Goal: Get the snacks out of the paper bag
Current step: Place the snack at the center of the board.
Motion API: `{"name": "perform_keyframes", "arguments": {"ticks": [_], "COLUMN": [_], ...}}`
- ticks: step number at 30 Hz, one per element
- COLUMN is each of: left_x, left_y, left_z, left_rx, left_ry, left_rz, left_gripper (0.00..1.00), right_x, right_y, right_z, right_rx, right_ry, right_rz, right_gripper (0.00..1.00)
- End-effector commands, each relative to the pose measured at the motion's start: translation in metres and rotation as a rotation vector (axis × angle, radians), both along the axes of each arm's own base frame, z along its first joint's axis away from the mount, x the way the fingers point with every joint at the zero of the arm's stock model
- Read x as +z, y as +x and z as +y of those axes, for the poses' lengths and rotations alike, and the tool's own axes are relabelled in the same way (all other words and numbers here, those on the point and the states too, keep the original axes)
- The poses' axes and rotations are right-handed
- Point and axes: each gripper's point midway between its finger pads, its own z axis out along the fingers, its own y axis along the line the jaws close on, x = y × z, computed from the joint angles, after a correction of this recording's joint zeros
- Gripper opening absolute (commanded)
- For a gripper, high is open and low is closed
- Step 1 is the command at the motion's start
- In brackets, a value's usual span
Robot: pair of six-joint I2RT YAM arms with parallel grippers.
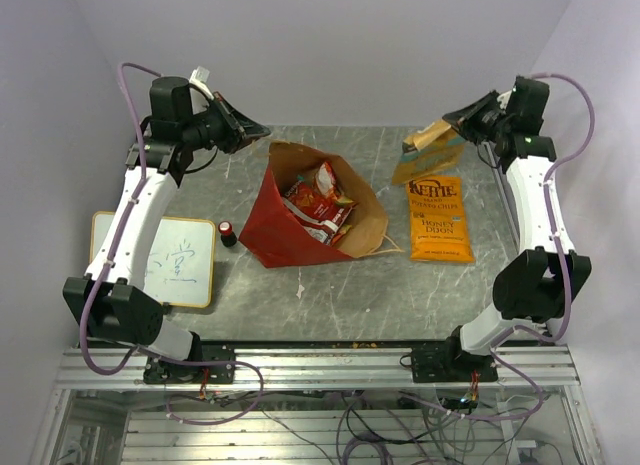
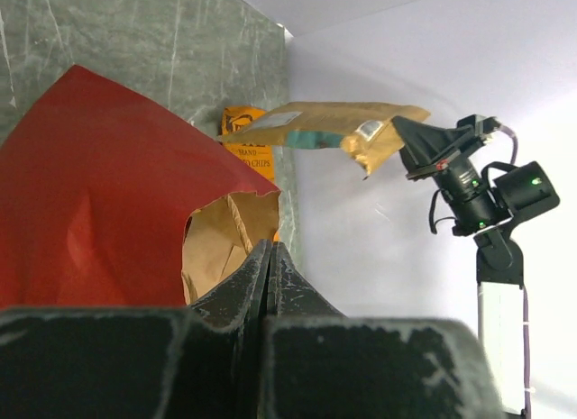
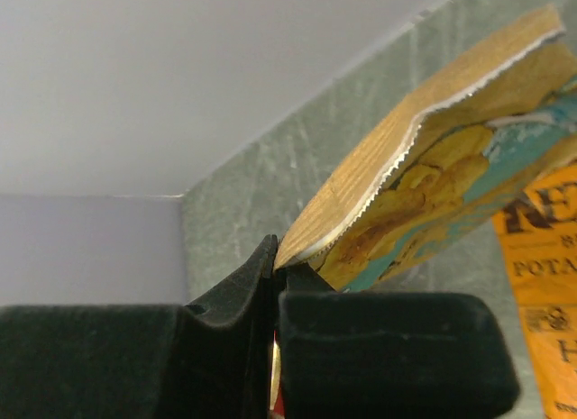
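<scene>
The red paper bag [image 1: 272, 223] lies in the middle of the table with its brown mouth open toward the right. Red and multicoloured snacks [image 1: 320, 207] lie inside it. My left gripper [image 1: 262, 135] is shut at the bag's far upper rim and seems to pinch the edge; in the left wrist view the paper bag [image 2: 90, 185] meets the left gripper [image 2: 269, 246] at its tips. My right gripper [image 1: 449, 122] hangs over the far right, shut on the corner of a yellow-and-teal packet [image 1: 425, 151]. In the right wrist view the right gripper [image 3: 278, 259] holds that packet [image 3: 433, 176]. An orange chip bag [image 1: 440, 220] lies flat below it.
A yellow-framed whiteboard [image 1: 170, 257] lies at the left edge. A small red-and-black cylinder [image 1: 228, 233] stands between it and the bag. Walls close in the table at the back and on both sides.
</scene>
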Motion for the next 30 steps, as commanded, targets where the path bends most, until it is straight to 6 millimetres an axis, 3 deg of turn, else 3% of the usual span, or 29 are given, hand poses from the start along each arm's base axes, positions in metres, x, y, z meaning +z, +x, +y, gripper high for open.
{"name": "perform_keyframes", "arguments": {"ticks": [1,5,10,13,19,22,26,30], "left_x": [0.015,0.016,0.017,0.016,0.014,0.016,0.014,0.012], "left_y": [0.000,0.000,-0.001,-0.002,-0.001,-0.002,-0.005,-0.009], "left_z": [0.006,0.007,0.009,0.010,0.011,0.011,0.012,0.013], "left_rx": [0.020,0.033,0.044,0.055,0.051,0.055,0.056,0.053], "left_ry": [0.020,0.007,0.020,0.017,0.031,0.028,0.032,0.046], "left_rz": [-0.046,-0.055,-0.049,-0.044,-0.030,-0.029,-0.021,-0.016], "left_gripper": [0.07,0.07,0.07,0.07,0.07,0.07,0.07,0.07], "right_x": [0.019,-0.001,-0.002,-0.002,-0.032,-0.055,-0.097,-0.120], "right_y": [0.009,0.027,0.043,0.047,0.044,0.026,-0.018,-0.055], "right_z": [-0.022,-0.028,-0.035,-0.043,-0.059,-0.055,-0.053,-0.054], "right_rx": [-0.073,-0.079,-0.098,-0.121,-0.166,-0.167,-0.209,-0.249], "right_ry": [-0.057,-0.069,-0.061,-0.069,-0.039,-0.017,-0.009,-0.035], "right_rz": [-0.118,-0.091,-0.104,-0.112,-0.058,0.000,0.107,0.156], "right_gripper": [0.00,0.00,0.00,0.00,0.00,0.00,0.00,0.00]}}
